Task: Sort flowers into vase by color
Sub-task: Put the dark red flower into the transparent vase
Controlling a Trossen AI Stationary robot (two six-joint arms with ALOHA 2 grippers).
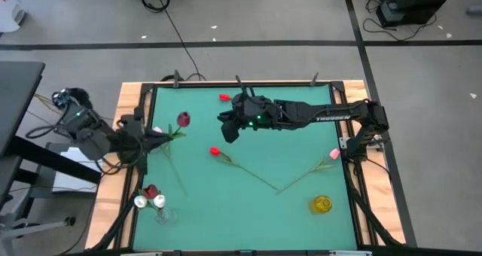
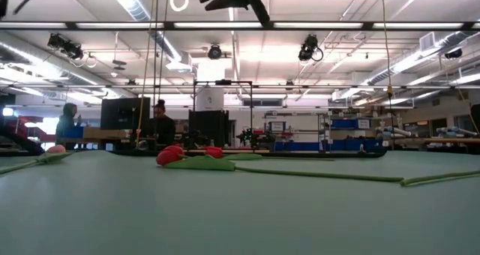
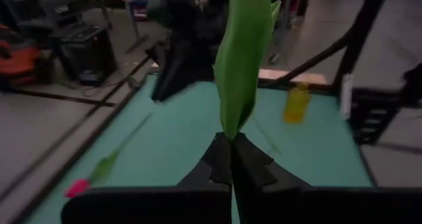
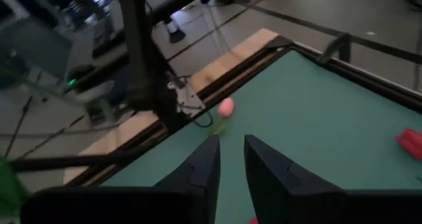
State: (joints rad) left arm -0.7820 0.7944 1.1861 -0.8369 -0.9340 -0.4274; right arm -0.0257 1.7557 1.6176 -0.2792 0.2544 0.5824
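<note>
My left gripper hangs over the table's left edge, shut on a tulip with a dark maroon head. My right gripper hangs open above the table's far middle with nothing between its fingers. A red tulip lies flat below it, stem running toward the near right. A pink tulip lies at the right, another pink head at the left edge, a red head at the far edge. A clear vase at the near left holds white and maroon heads. My left gripper pinches the maroon tulip at the base of its green leaf, midway along the stem, between its two fingertips. The leaf stands up from the fingers. The head lies toward the far right of the gripper.
A yellow vase stands at the near right. A dark frame rims the green mat. Free mat lies between the two vases. People sit at desks in the room beyond the far edge.
</note>
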